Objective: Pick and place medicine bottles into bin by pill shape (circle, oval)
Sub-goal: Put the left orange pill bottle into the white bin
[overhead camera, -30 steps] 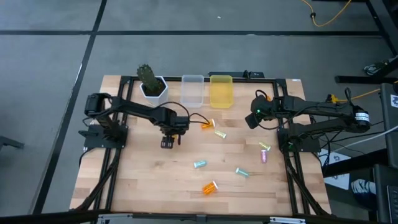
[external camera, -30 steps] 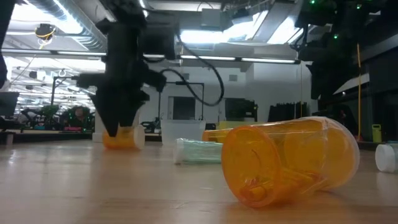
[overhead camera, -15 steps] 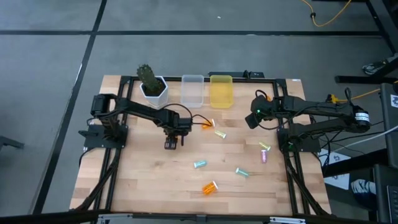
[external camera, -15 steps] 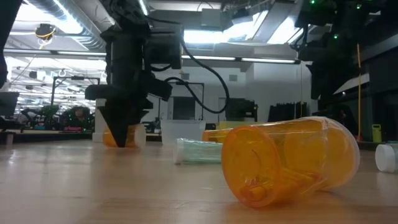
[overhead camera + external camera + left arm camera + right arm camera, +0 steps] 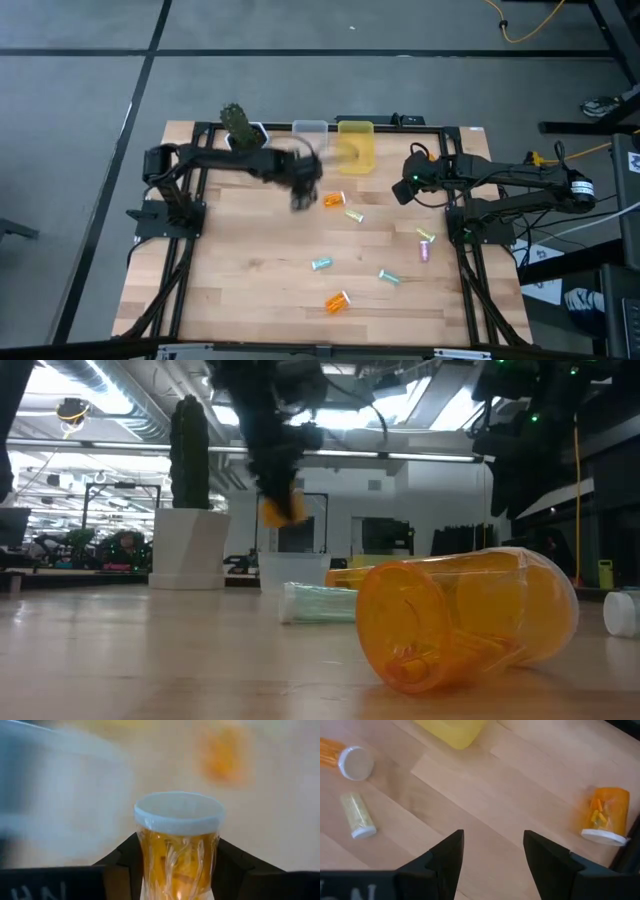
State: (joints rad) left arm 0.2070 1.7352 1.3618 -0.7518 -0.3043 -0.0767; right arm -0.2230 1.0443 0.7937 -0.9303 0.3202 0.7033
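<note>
- the left gripper (image 5: 302,190) is raised off the tabletop (image 5: 240,280) near the clear bin (image 5: 309,130), jaws clamped on an orange bottle with a white cap (image 5: 178,847); in the low view that bottle (image 5: 281,509) hangs in the air.
- the right gripper (image 5: 403,190) hovers at the right side, jaws apart around nothing.
- another orange bottle (image 5: 333,200) and a pale yellow-green one (image 5: 354,215) lie just below the yellow bin (image 5: 355,146).
- two teal bottles (image 5: 321,264), a purple one (image 5: 425,251) and a third orange bottle (image 5: 338,300) lie scattered nearer the front.
</note>
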